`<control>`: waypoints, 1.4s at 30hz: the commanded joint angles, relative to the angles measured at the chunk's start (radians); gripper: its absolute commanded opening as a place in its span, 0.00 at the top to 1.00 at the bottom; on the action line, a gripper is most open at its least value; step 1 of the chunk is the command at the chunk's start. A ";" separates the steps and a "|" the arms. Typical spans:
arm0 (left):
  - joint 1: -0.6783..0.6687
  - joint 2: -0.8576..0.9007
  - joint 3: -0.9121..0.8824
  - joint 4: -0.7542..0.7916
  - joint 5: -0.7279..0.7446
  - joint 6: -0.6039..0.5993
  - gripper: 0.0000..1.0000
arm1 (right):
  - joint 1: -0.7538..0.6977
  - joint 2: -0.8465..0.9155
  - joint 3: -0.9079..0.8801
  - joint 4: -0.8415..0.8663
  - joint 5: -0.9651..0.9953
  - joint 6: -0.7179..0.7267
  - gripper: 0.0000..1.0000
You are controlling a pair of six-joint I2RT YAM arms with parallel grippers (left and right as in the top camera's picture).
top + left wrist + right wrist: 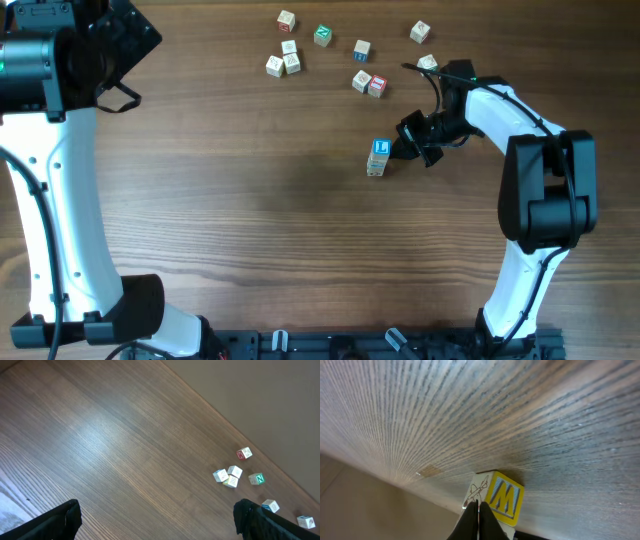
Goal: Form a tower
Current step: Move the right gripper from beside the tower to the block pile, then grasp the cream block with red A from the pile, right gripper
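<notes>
Tower (378,158) stood on the tabletop (250,220) a bit right of centre, approx mid-depth btwn near and far edges. Long axis upright, blue face on top, paler cube below it. In the overhead view it appeared to lean slightly toward the far edge.

Right arm: base at near edge, right side. Upper link rose to an elbow by the right edge; forearm reached back toward the far-left w/ wrist bent down at the tower. Right pincer (400,148) was fully closed, nothing btwn the fingers, tips just beside the tower's right side. Contact couldn't be told. The wrist view showed an M cube (504,497), yellow face, right behind the tips.

Left arm: base at near-left corner, running up the left edge. Left pincer (157,507) was over the far-left corner, spread wide, empty.

Loose cubes (361,49) lay scattered along the far edge.
</notes>
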 commanded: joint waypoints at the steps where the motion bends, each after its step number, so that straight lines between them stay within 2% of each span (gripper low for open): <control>1: 0.005 -0.018 0.010 0.002 -0.016 -0.014 0.00 | -0.001 0.012 0.000 0.010 -0.020 0.010 0.96; 7: 0.005 -0.018 0.010 0.002 -0.016 -0.014 0.00 | -0.047 0.012 0.000 0.016 0.048 0.029 0.96; 12: 0.005 -0.018 0.010 0.002 -0.016 -0.014 0.00 | -0.078 0.011 0.007 0.018 0.029 -0.035 0.96; 22: 0.005 -0.018 0.010 0.002 -0.016 -0.014 0.00 | -0.084 -0.004 0.106 0.035 0.066 -0.220 0.96; 24: 0.005 -0.018 0.010 0.002 -0.016 -0.014 0.00 | -0.098 -0.023 0.141 0.056 0.133 -0.341 0.95; 25: 0.005 -0.018 0.010 0.002 -0.016 -0.014 0.00 | -0.100 -0.025 0.163 0.058 0.153 -0.390 0.92; 26: 0.005 -0.018 0.010 0.002 -0.016 -0.014 0.00 | -0.100 -0.025 0.199 0.049 0.176 -0.443 0.76; 27: 0.005 -0.018 0.010 0.002 -0.016 -0.014 0.00 | -0.100 -0.025 0.248 0.028 0.206 -0.488 0.65; 28: 0.005 -0.018 0.010 0.002 -0.016 -0.014 0.00 | -0.098 -0.025 0.288 0.014 0.252 -0.495 0.55; 29: 0.005 -0.018 0.010 0.002 -0.016 -0.014 0.00 | -0.098 -0.025 0.325 0.011 0.300 -0.494 0.51; 32: 0.005 -0.018 0.010 0.002 -0.016 -0.014 0.00 | -0.089 -0.025 0.371 0.098 0.351 -0.499 0.41; 35: 0.005 -0.018 0.010 0.002 -0.016 -0.014 0.00 | -0.032 -0.023 0.371 0.254 0.373 -0.608 0.26; 39: 0.005 -0.018 0.010 0.002 -0.016 -0.014 0.00 | 0.022 0.023 0.370 0.415 0.651 -0.651 0.22; 42: 0.005 -0.018 0.010 0.002 -0.016 -0.014 0.00 | 0.019 0.085 0.370 0.490 0.698 -0.792 0.18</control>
